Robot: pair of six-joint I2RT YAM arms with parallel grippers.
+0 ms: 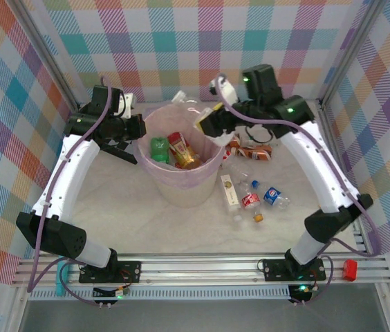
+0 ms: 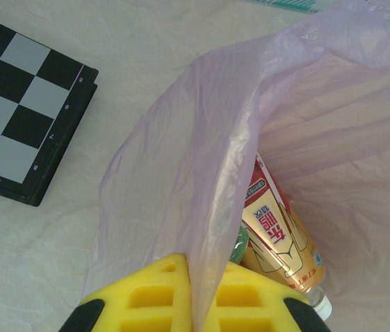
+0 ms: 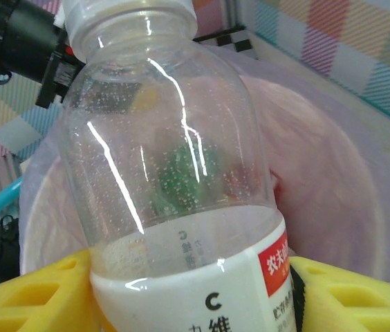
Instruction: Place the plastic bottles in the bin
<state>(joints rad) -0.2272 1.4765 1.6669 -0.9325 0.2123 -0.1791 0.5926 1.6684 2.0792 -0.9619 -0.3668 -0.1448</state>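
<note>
The bin (image 1: 181, 190) is a pale pink bucket lined with a lilac bag (image 2: 202, 152). A green bottle (image 1: 159, 150) and a red-and-gold bottle (image 1: 181, 151) lie inside it. My left gripper (image 2: 202, 304) is shut on the bag's edge at the bin's left rim, with the red-and-gold bottle (image 2: 278, 242) just beyond it. My right gripper (image 3: 195, 304) is shut on a clear bottle with a white label (image 3: 167, 173), held above the bin's right rim (image 3: 319, 173). More bottles lie on the table to the right: a white-labelled one (image 1: 230, 191), a red one (image 1: 251, 200) and a blue one (image 1: 274, 196).
Orange-labelled bottles (image 1: 254, 151) lie behind the right forearm. A black-and-white checkerboard (image 2: 22, 117) lies flat on the table left of the bin. Checked walls close in the table on three sides. A metal rail (image 1: 202, 266) runs along the near edge.
</note>
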